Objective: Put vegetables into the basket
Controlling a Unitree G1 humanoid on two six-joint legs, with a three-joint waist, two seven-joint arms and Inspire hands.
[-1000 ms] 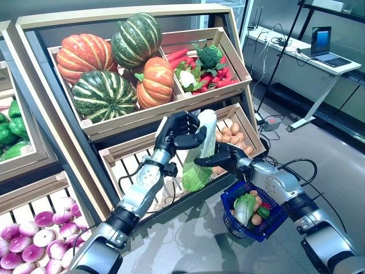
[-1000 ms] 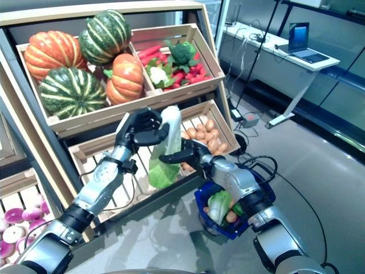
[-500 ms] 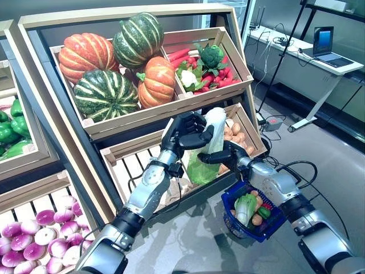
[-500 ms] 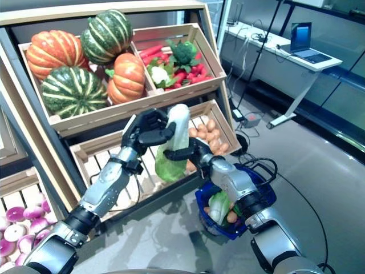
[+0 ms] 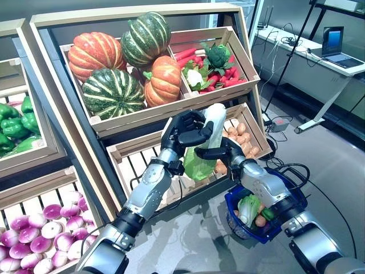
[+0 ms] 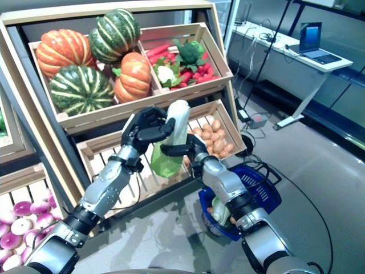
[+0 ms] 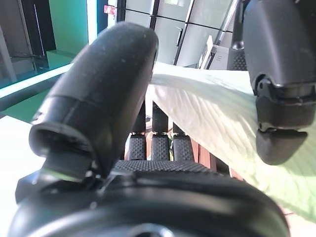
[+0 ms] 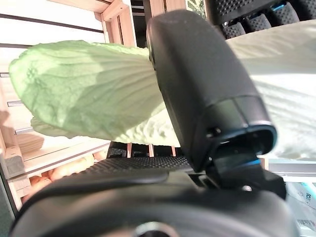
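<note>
Handover in progress, in front of the lower crate of the wooden produce shelf [image 5: 142,123].

Left hand [image 5: 185,128]: fingers and thumb curled round the white stalk end of the napa cabbage [image 5: 206,142]. The left wrist view confirms the thumb over the pale ribbed stalk with fingers behind it.

Napa cabbage: upright, white end up, green leaves hanging down. It sits between the two hands, in the air, above and to the left of the blue basket [image 5: 283,222], not yet over it.

Right hand [image 5: 223,154]: thumb and fingers now wrapped round the cabbage's middle, just below the left hand. The right wrist view shows the thumb lying across the leaf with fingers under it.

Change over the last second: the whole view has shifted, so the camera moved. Relative to the shelf, both hands and the cabbage have risen slightly and drawn closer together. The right hand has gone from reaching beside the leaves to closing on them.

Basket: stands on the floor below the right forearm and already holds another cabbage and small vegetables.

Judgement: both hands grip at once, so the transfer is at its mid-point. The left must release before the cabbage can go down into the basket. Loose leaves could slip in the right hand's hold.
</note>
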